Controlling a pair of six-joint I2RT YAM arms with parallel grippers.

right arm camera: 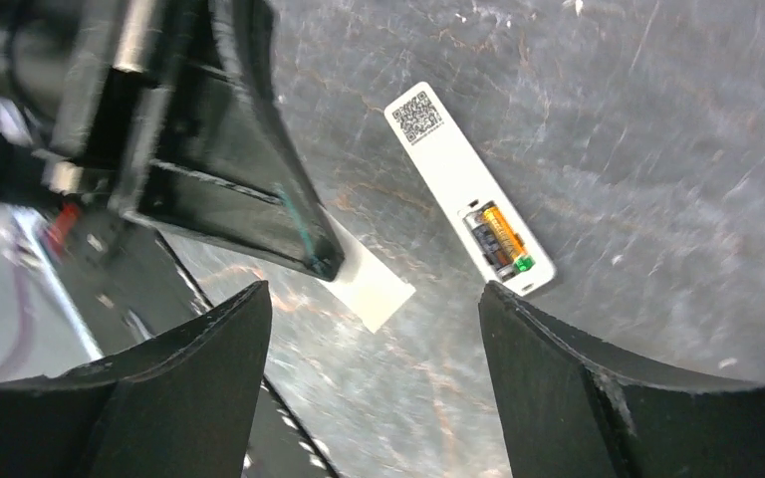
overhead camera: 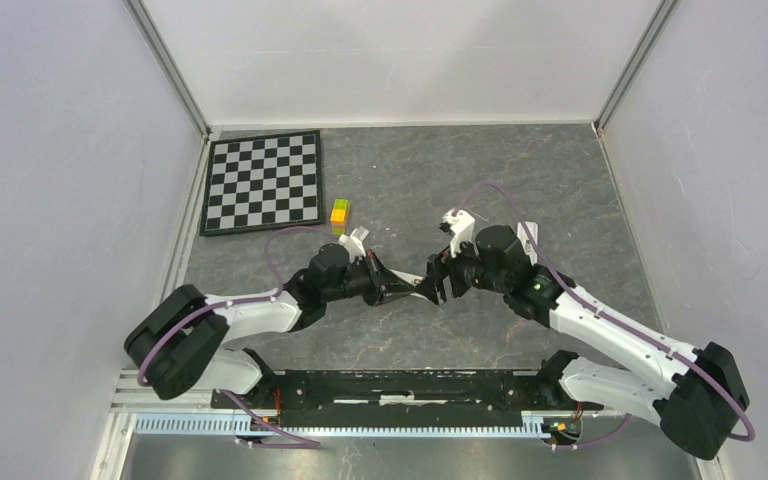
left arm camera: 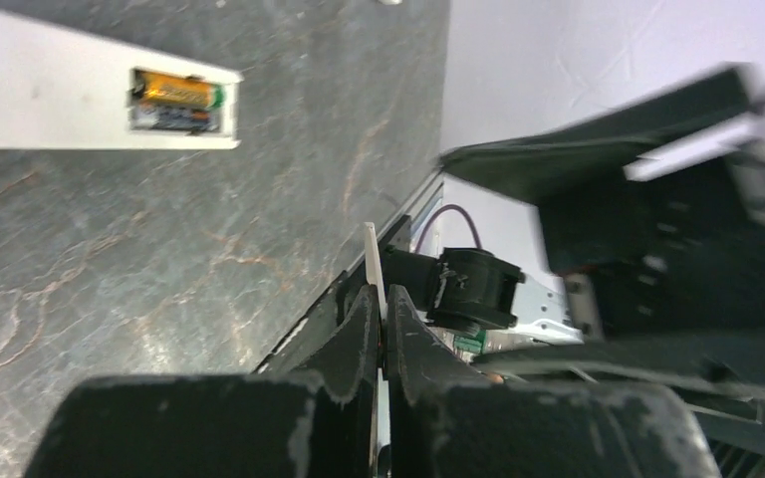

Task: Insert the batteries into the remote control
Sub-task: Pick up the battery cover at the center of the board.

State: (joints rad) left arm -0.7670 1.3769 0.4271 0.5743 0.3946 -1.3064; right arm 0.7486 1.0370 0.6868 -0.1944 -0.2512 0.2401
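The white remote control (right arm camera: 463,179) lies back-up on the grey table with its compartment open. A gold battery with a green end (right arm camera: 503,234) lies in the compartment, with a darker cell beside it. The remote also shows in the left wrist view (left arm camera: 50,95), as does the battery (left arm camera: 174,92). My left gripper (left arm camera: 381,294) is shut on a thin white cover plate (left arm camera: 370,254), held edge-on above the table. The plate shows flat in the right wrist view (right arm camera: 374,289). My right gripper (right arm camera: 374,299) is open and empty, facing the left gripper (overhead camera: 415,293) tip to tip. The right gripper shows in the top view (overhead camera: 436,285). No loose batteries show.
A checkerboard (overhead camera: 263,182) lies at the back left of the table. A small yellow-green and orange block (overhead camera: 340,214) stands beside it. White walls close the table on three sides, and the arms' base rail (overhead camera: 410,385) runs along the near edge.
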